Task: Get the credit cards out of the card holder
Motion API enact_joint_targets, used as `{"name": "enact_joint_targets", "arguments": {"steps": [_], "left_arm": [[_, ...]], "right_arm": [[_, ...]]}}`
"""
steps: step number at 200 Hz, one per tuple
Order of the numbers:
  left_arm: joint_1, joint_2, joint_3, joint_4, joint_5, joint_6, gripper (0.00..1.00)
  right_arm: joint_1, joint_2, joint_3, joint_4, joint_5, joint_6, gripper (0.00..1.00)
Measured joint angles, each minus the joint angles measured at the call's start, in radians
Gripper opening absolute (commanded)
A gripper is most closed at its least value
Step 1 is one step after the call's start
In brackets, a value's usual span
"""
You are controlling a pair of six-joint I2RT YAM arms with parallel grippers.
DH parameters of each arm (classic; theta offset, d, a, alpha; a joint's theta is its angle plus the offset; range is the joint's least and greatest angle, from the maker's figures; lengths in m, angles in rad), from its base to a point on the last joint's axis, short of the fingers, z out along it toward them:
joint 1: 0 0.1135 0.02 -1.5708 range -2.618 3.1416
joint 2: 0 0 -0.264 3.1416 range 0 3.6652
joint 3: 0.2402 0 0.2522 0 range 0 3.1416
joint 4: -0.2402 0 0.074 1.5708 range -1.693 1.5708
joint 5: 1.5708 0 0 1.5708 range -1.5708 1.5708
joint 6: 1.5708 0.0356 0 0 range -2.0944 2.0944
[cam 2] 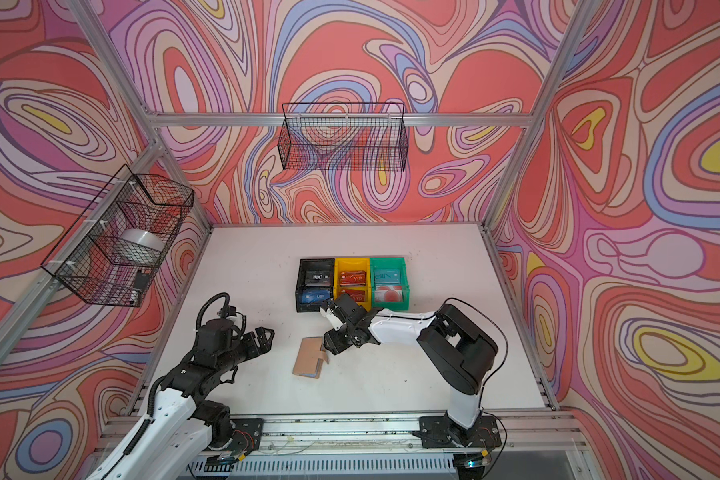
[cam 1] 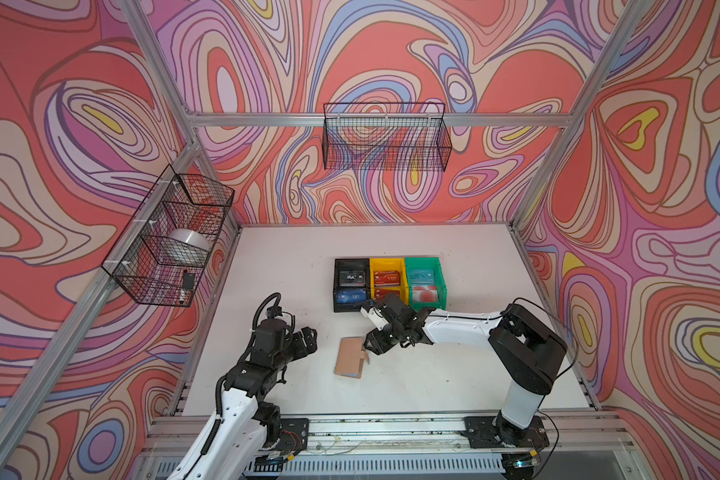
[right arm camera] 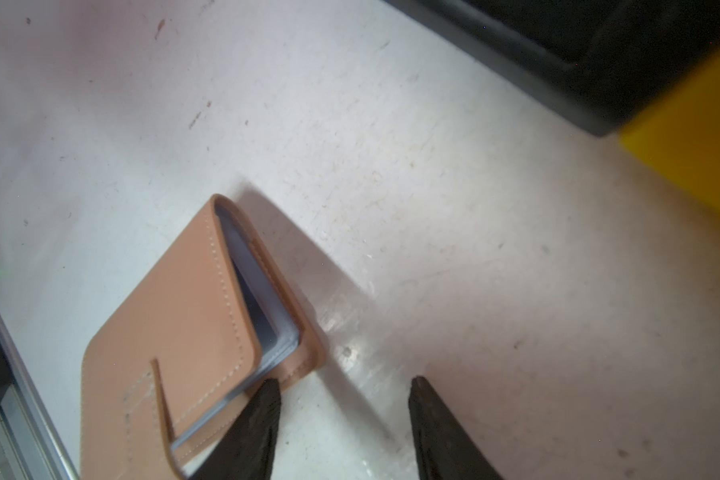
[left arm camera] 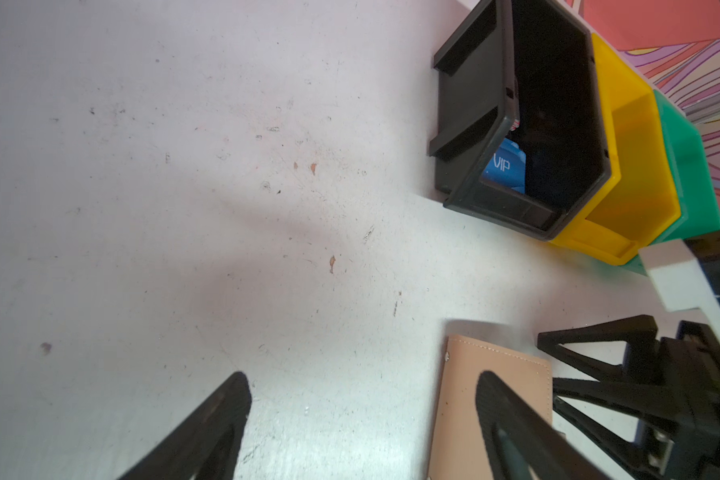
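At the middle front of the white surface [cam 1: 454,365] the card holder [cam 1: 351,357] lies flat, well apart from three plastic bins touching in a row behind it. The right pincer [cam 1: 368,347] hangs at the holder's right edge, and its wrist hides the front of the yellow bin [cam 1: 387,262]. In the right wrist view its jaws stand apart over bare surface, one fingertip [right arm camera: 267,403] at the holder's corner; whether it touches I cannot tell. The left pincer [cam 1: 306,338] hovers to the holder's left, spread wide around nothing. The holder is tan and leather-look, stitched along its rim, with a strap tab and greyish clear pages showing at its slightly gaping edge. The black bin [cam 1: 352,262] holds a black card [cam 1: 351,277] and a blue card [cam 1: 352,297] marked VIP. The yellow bin holds two red cards [cam 1: 386,276], the green bin [cam 1: 424,261] a teal card [cam 1: 421,275] and a whitish card [cam 1: 425,294] with a red blotch. On the left wall a black wire basket [cam 1: 150,286] holds a silvery roll [cam 1: 190,243].
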Motion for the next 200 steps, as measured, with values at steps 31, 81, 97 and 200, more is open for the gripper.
{"name": "enact_joint_targets", "arguments": {"steps": [31, 81, 97, 200], "left_arm": [[0.000, 0.022, 0.006, -0.032, 0.000, -0.046, 0.83], [0.000, 0.076, 0.090, -0.110, 0.027, -0.101, 0.83], [0.000, 0.078, 0.114, -0.123, 0.053, -0.117, 0.81], [0.000, -0.077, 0.209, -0.272, 0.087, -0.195, 0.74]], "right_arm": [[0.016, 0.010, 0.031, -0.011, 0.001, -0.011, 0.50], [0.030, 0.010, 0.090, -0.029, -0.025, -0.028, 0.50], [0.033, 0.013, 0.105, -0.030, -0.047, -0.035, 0.50], [0.055, 0.153, 0.266, 0.011, -0.309, -0.006, 0.48]]}}
